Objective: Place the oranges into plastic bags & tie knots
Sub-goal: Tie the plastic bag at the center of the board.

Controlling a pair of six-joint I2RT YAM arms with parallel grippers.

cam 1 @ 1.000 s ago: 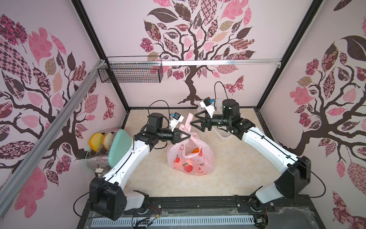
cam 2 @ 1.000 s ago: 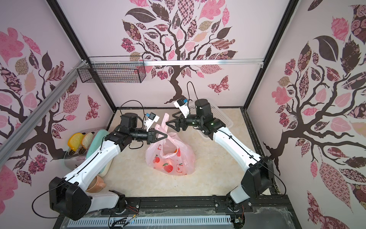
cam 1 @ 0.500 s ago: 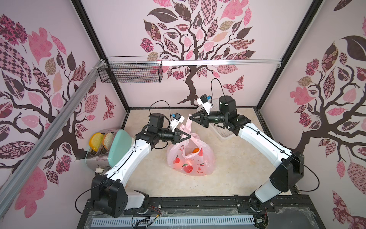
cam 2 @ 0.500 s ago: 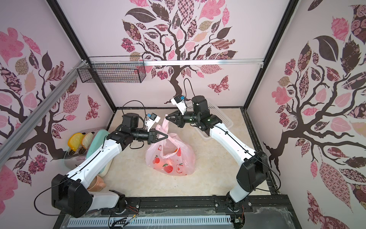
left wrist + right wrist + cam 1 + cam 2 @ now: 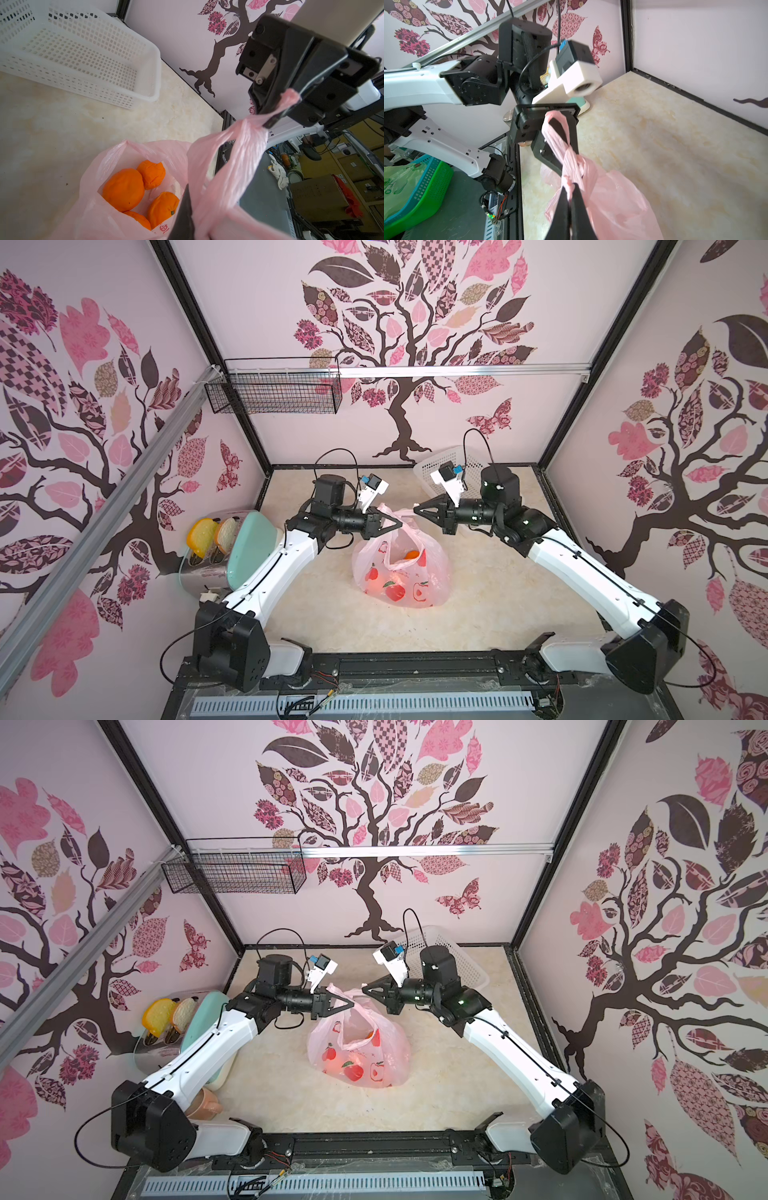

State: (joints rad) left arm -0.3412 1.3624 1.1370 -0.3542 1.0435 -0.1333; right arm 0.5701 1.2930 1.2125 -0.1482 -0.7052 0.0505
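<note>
The pink plastic bag (image 5: 401,576) (image 5: 359,1056) stands mid-table with its mouth agape. Several oranges (image 5: 123,189) lie inside it, and one orange (image 5: 411,554) shows in a top view. My left gripper (image 5: 398,524) (image 5: 190,199) is shut on one handle strip (image 5: 557,133) above the bag's left side. Facing it from the right, my right gripper (image 5: 416,509) (image 5: 570,188) is shut on a twisted handle strip (image 5: 287,98). The strips run from the two grippers down to the bag's mouth. No knot is in view.
A white perforated basket (image 5: 436,470) (image 5: 83,52) sits at the back behind my right arm. At the left stand a toaster (image 5: 203,568) holding slices and a mint-green plate (image 5: 249,547). A wire basket (image 5: 274,389) hangs on the back wall. A cup (image 5: 203,1104) sits by the left arm's base.
My right gripper's jaws, open a second ago, have shut on the bag's handle strip and moved a little toward me. The left gripper has kept its hold in place.
</note>
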